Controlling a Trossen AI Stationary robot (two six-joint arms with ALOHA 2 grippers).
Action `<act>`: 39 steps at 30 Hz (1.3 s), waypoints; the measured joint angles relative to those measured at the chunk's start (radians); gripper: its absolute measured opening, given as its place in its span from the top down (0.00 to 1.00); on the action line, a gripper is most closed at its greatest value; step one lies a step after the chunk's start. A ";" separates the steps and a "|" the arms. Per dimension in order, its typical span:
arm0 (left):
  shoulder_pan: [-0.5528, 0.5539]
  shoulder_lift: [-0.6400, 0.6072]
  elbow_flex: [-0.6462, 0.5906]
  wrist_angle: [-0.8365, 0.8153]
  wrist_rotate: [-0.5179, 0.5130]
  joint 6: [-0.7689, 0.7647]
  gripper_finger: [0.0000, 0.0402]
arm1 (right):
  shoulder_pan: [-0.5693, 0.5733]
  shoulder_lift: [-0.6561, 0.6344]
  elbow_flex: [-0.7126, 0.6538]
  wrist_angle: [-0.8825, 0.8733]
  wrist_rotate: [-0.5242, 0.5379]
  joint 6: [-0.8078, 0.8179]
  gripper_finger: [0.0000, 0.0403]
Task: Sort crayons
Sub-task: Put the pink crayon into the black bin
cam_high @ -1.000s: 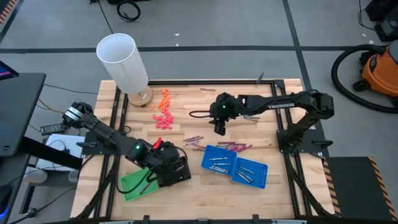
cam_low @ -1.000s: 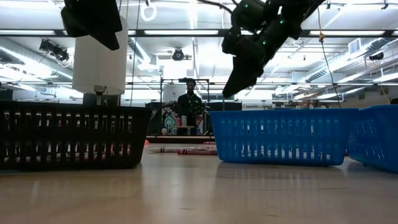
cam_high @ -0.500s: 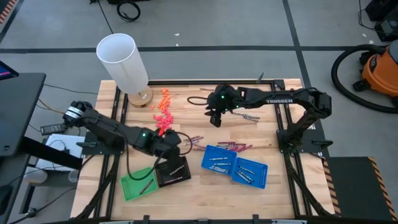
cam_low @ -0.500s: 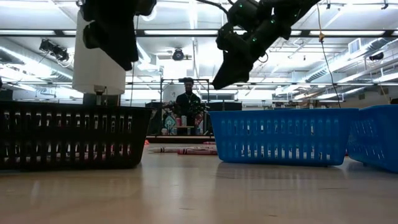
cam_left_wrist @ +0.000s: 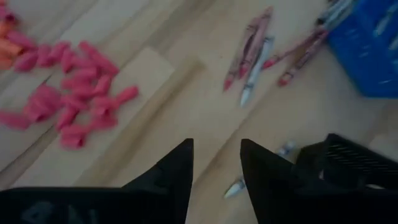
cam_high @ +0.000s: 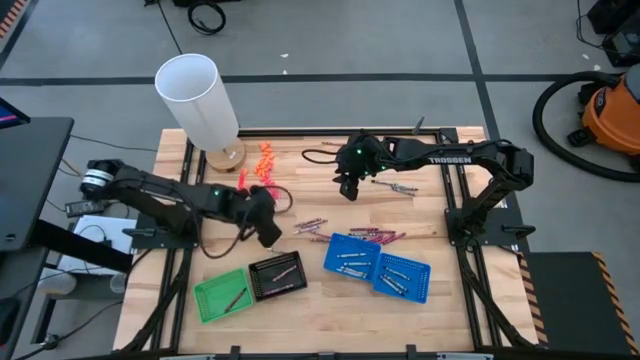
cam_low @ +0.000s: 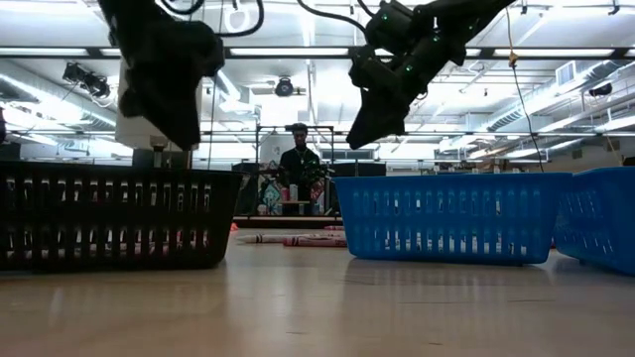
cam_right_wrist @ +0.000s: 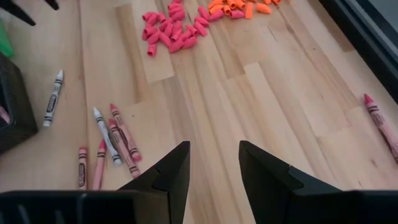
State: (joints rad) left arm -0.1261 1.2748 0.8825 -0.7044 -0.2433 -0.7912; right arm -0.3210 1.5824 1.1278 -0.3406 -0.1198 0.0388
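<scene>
The left arm reaches low across the bench (cam_high: 330, 310) from its left edge, its left gripper (cam_high: 268, 233) above bare wood just behind the black basket (cam_high: 277, 277); its fingers (cam_left_wrist: 177, 171) stand apart with nothing between them. The right arm stretches in from the right side, elbow bent, the right gripper (cam_high: 347, 190) raised over the bench's far middle, fingers (cam_right_wrist: 174, 168) parted and empty. Crayons (cam_high: 312, 225) lie loose between the two grippers; more lie beside and inside the blue baskets (cam_high: 362, 258). A green tray (cam_high: 222, 295) sits beside the black basket. Pink and orange stubs (cam_high: 263, 180) are heaped near the white cylinder (cam_high: 196, 98).
</scene>
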 joint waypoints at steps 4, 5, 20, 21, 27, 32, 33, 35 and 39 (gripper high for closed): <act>0.062 0.001 -0.052 0.114 0.130 0.091 0.65 | 0.000 0.002 0.000 -0.012 -0.005 -0.031 0.64; 0.069 0.006 -0.062 0.143 0.162 0.103 0.65 | 0.000 0.002 0.000 -0.012 -0.005 -0.040 0.64; 0.021 0.133 -0.092 0.519 0.155 0.210 0.65 | 0.046 -0.029 0.000 -0.130 -0.023 -0.075 0.64; 0.022 0.152 -0.094 0.535 0.152 0.227 0.65 | 0.046 -0.037 0.001 -0.159 -0.019 -0.076 0.64; 0.023 0.230 -0.091 0.636 0.121 0.255 0.65 | 0.054 -0.107 0.000 -0.274 0.001 -0.040 0.64; 0.034 0.266 -0.093 0.742 0.083 0.263 0.65 | 0.071 -0.163 0.000 -0.317 0.037 -0.028 0.64; 0.041 0.278 -0.092 0.779 0.080 0.263 0.65 | 0.075 -0.172 0.000 -0.321 0.046 -0.028 0.64; 0.055 0.284 -0.090 0.788 0.080 0.264 0.65 | 0.085 -0.187 0.000 -0.322 0.049 -0.027 0.64; 0.088 0.283 -0.090 0.785 0.081 0.229 0.65 | 0.100 -0.196 0.000 -0.303 0.053 0.002 0.64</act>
State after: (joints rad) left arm -0.0381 1.5578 0.7925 0.0805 -0.1625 -0.5617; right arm -0.2211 1.3865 1.1282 -0.6432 -0.0670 0.0411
